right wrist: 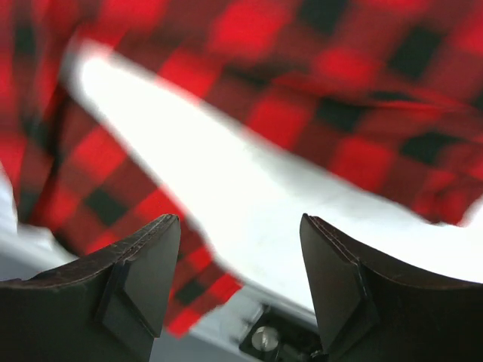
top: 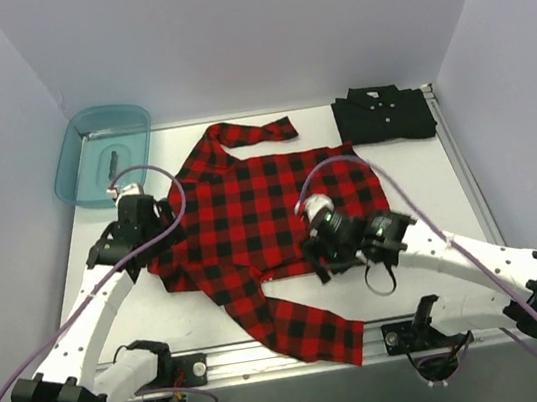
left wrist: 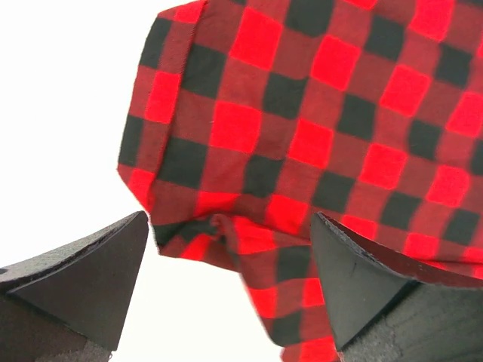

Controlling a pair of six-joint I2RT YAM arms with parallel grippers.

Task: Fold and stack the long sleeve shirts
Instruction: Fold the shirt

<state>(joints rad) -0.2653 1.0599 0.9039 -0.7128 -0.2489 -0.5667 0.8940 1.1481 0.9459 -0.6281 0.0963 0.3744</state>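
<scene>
The red-and-black plaid shirt lies spread on the white table, one sleeve reaching the near edge, the other folded at the back. The black shirt lies folded at the back right. My left gripper is open over the plaid shirt's left edge; in the left wrist view a bunched corner of plaid lies between the fingers. My right gripper is open and empty, above the table beside the near sleeve; plaid cloth shows ahead of it in the right wrist view.
A translucent teal bin stands at the back left corner. The table's metal front rail runs along the near edge, with the arm bases below it. Grey walls close in the sides and back.
</scene>
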